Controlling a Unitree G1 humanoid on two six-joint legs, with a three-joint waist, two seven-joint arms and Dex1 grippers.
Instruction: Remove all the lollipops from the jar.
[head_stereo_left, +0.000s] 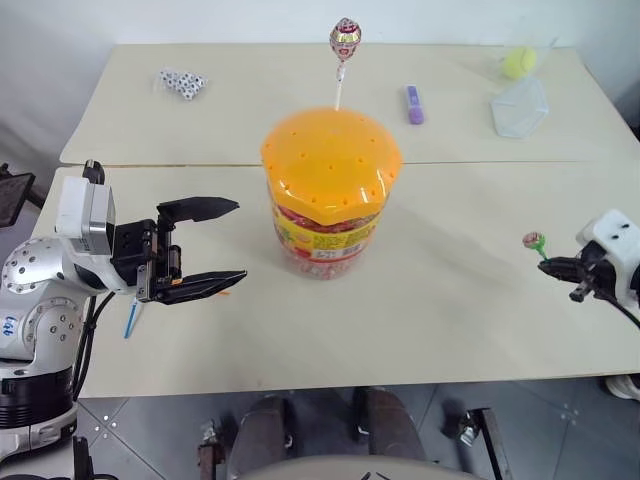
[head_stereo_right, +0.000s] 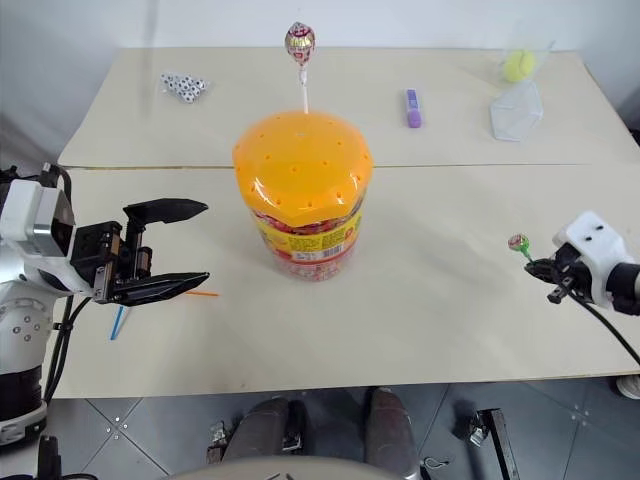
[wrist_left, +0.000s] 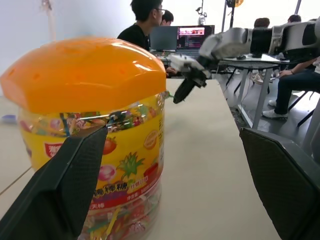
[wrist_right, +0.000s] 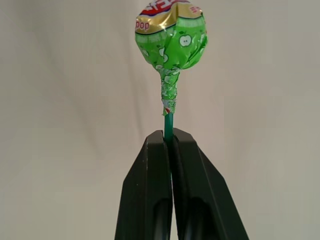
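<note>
**Right gripper clamps a green lollipop; left stands wide open beside the jar**

The right gripper is pressed closed on the green stick of a green lollipop, whose wrapped head stands clear just past the fingertips. It hangs over the table, well out to the right of the jar.

The left gripper is spread to its full width with nothing between its fingers, pointing sideways at the jar, which stands just beyond its tips and apart from them. The jar's orange lid is on. From a hole at the lid's far edge a red lollipop sticks up on a white stick.

Under and behind the left gripper lie a blue stick and an orange stick on the table. Far beyond the jar sit a purple marker, a clear container, a yellow-green ball and a small bag of dice.
</note>
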